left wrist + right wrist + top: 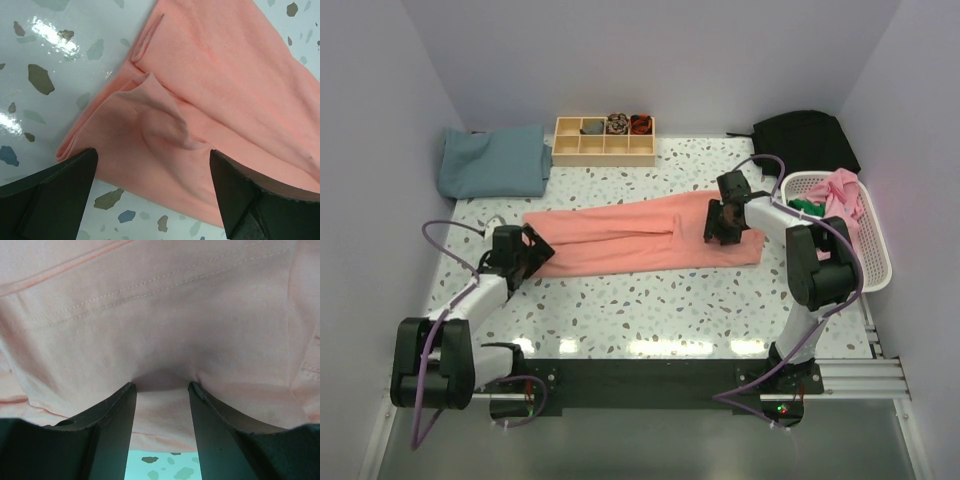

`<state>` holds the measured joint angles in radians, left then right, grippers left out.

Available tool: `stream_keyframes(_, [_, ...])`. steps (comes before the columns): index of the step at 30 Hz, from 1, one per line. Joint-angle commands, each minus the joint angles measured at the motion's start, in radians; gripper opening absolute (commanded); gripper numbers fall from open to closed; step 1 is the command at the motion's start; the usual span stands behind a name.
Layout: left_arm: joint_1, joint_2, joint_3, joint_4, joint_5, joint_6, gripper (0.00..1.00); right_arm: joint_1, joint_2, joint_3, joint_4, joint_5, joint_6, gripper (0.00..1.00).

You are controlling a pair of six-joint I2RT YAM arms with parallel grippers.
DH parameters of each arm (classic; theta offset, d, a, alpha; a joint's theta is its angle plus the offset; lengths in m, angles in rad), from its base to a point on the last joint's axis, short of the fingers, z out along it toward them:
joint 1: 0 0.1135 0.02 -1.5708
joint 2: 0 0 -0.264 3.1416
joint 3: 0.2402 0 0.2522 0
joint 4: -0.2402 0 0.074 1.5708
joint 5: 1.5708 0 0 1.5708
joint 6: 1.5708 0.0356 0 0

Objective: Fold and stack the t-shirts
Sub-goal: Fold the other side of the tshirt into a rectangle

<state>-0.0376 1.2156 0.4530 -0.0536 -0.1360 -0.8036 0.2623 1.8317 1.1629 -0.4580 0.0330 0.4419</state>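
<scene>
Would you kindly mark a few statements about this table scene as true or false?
1. The salmon shirt lies as a long strip across the table. True.
2. The left gripper is shut. False: its jaws stand wide open at the shirt's left end.
3. The teal shirt sits in the basket. False: it lies on the table beside the wooden tray.
4. The basket holds a pink garment and a green garment. True.
</scene>
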Motion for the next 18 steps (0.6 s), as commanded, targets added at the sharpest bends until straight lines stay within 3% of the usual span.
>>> stream_keyframes(1, [0.031,-0.053,-0.04,-0.124,-0.025,-0.023,1.0,-0.018,0.026,-0.002,-0.025,0.125,-0.008,0.52])
stream_keyframes(9, [0.038,-0.152,0.068,-0.259,-0.121,0.021,1.0,-0.032,-0.022,-0.022,0.01,0.237,-0.012,0.52])
stream_keyframes(12, [0.038,-0.18,0.099,-0.278,-0.134,0.047,1.0,-0.034,-0.038,-0.017,0.031,0.194,-0.04,0.53])
stream_keyframes(18, [0.038,-0.144,0.164,-0.077,0.056,0.095,1.0,-0.034,-0.169,-0.048,0.091,0.102,-0.051,0.54])
